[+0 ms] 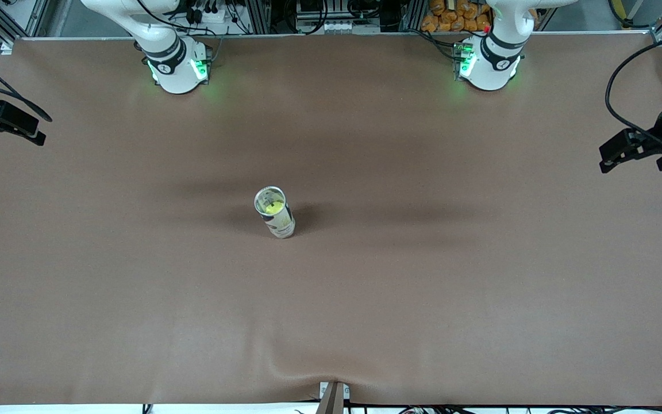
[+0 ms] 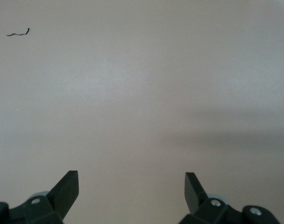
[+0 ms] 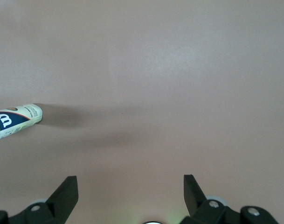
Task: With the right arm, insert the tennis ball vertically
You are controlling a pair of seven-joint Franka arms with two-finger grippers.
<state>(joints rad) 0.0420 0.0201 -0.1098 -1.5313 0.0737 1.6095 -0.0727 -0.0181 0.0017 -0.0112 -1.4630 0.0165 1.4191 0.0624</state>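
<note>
A tall clear can (image 1: 278, 218) with a white and blue label stands upright near the middle of the brown table. A yellow tennis ball (image 1: 273, 207) shows inside it through its open top. My right gripper (image 1: 37, 137) hangs open and empty at the right arm's end of the table, well away from the can. In the right wrist view the gripper (image 3: 129, 182) is over bare cloth and the can's base (image 3: 18, 120) shows at the frame edge. My left gripper (image 1: 605, 162) is moving, open and empty, at the left arm's end, and its wrist view shows the gripper (image 2: 131, 179) over bare cloth.
The brown cloth (image 1: 423, 287) has a raised wrinkle (image 1: 308, 371) at the edge nearest the front camera. A small black squiggle (image 2: 18, 32) lies on the cloth at the left arm's end. Both arm bases (image 1: 177, 66) (image 1: 487, 63) stand along the edge farthest from the camera.
</note>
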